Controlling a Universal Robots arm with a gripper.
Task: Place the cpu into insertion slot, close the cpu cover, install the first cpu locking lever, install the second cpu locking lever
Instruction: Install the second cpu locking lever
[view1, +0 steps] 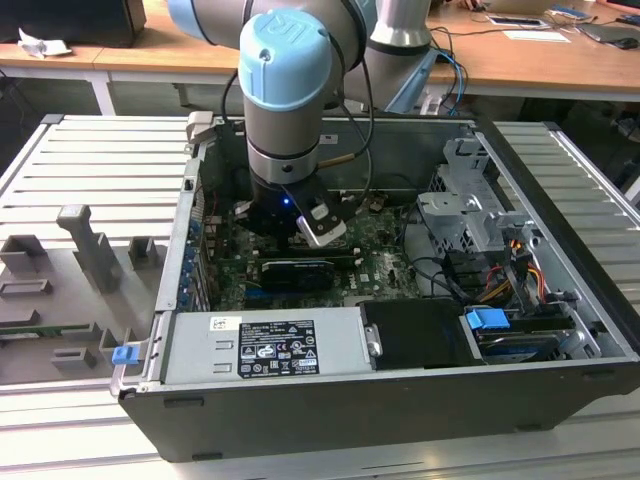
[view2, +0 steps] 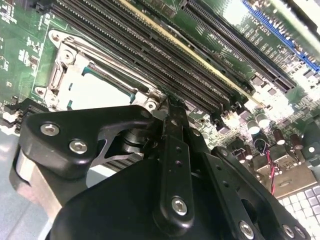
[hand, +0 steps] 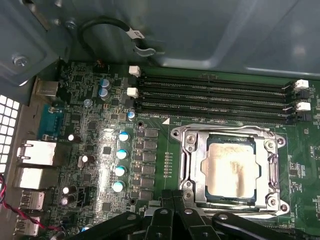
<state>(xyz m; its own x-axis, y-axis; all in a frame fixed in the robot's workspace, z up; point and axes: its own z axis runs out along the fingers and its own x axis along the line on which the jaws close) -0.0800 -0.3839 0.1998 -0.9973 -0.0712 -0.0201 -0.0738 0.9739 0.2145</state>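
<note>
The cpu (hand: 230, 170), a pale silver-beige square, lies flat in the insertion slot (hand: 196, 196), whose metal rim shows around it. The cpu cover (hand: 227, 133), a silver frame with a window, lies down over the chip's edges. In both wrist views my gripper (hand: 177, 196) sits just beside the socket's edge, fingers together with nothing between them. The second wrist view shows the gripper (view2: 169, 102) tip at the corner of the cover (view2: 64, 70), next to the cpu (view2: 95, 92). In the exterior view the gripper (view1: 300, 238) reaches down into the open computer case (view1: 560, 300).
Long black memory slots (hand: 215, 95) run along one side of the socket. Capacitors (hand: 120, 160) and rear ports (hand: 35, 152) stand on another side. In the case lie a black card (view1: 295, 272), a power supply (view1: 265, 345) and a drive cage (view1: 465, 215). A grey fixture (view1: 60, 290) stands outside.
</note>
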